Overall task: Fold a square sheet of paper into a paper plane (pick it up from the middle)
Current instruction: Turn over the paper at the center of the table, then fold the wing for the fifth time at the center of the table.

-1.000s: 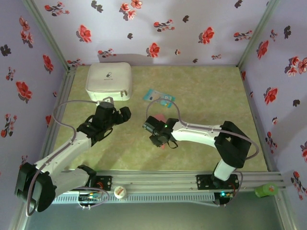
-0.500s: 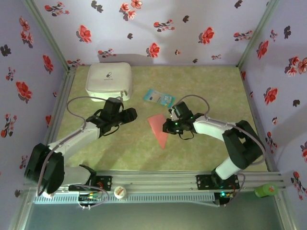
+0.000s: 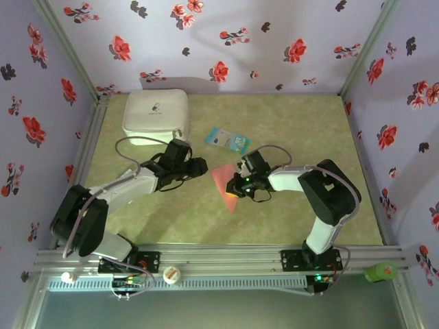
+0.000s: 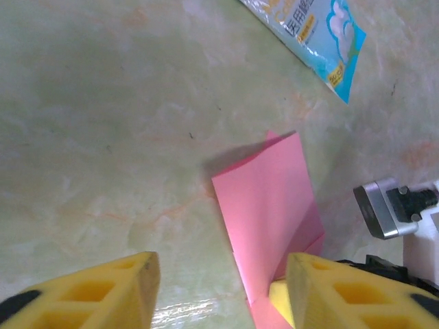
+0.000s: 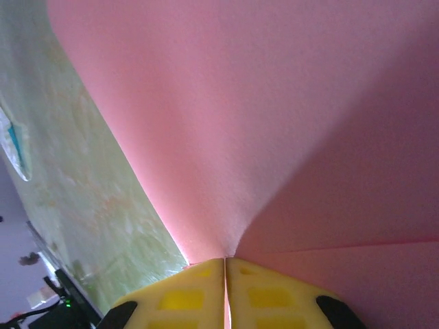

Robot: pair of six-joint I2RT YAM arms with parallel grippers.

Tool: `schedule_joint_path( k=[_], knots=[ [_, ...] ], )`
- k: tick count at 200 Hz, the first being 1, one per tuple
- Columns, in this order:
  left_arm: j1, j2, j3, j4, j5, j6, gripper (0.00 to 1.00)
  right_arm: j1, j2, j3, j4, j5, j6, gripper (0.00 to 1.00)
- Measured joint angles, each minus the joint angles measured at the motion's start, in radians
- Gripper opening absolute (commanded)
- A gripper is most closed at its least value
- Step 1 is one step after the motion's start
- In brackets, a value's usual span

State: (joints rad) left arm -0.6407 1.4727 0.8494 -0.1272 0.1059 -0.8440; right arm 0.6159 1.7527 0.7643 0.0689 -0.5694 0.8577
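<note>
Your right end effector is clamped shut on the paper plane. The wrist view shows both yellow pads pressed together with pink paper between them. The grip is on the plane's right edge, about midway along its length.

The plane is near the middle of the surface, just this side of the light-blue packet. Its long axis runs from far to near, with the wide end toward the packet and the point toward the arm bases. A shadow under its far-left edge suggests that side is lifted slightly off the surface.

Your left end effector is just to the left of the plane with its jaws apart and nothing between them. From its wrist view, the free left edge lies straight ahead, running roughly lengthwise in the view. That makes this the arm to take that edge.

The left arm is bent sharply at the elbow, with its forearm angled toward the centre. The right arm is bent at the elbow, and its forearm reaches left.
</note>
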Motion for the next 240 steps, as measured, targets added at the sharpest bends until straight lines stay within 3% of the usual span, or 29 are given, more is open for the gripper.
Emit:
schedule_joint_path(
  k=[88,191,240],
  knots=[
    [-0.058,0.240,0.097,0.115,0.083,-0.143,0.10,0.015,-0.004,-0.042,0.111,0.039,0.164,0.10],
    [-0.071,0.406,0.145,0.194,0.124,-0.227,0.01,0.018,-0.008,-0.057,0.150,0.046,0.202,0.13],
    [-0.071,0.413,0.135,0.208,0.123,-0.228,0.00,0.013,-0.063,-0.084,0.142,0.084,0.199,0.25]
  ],
)
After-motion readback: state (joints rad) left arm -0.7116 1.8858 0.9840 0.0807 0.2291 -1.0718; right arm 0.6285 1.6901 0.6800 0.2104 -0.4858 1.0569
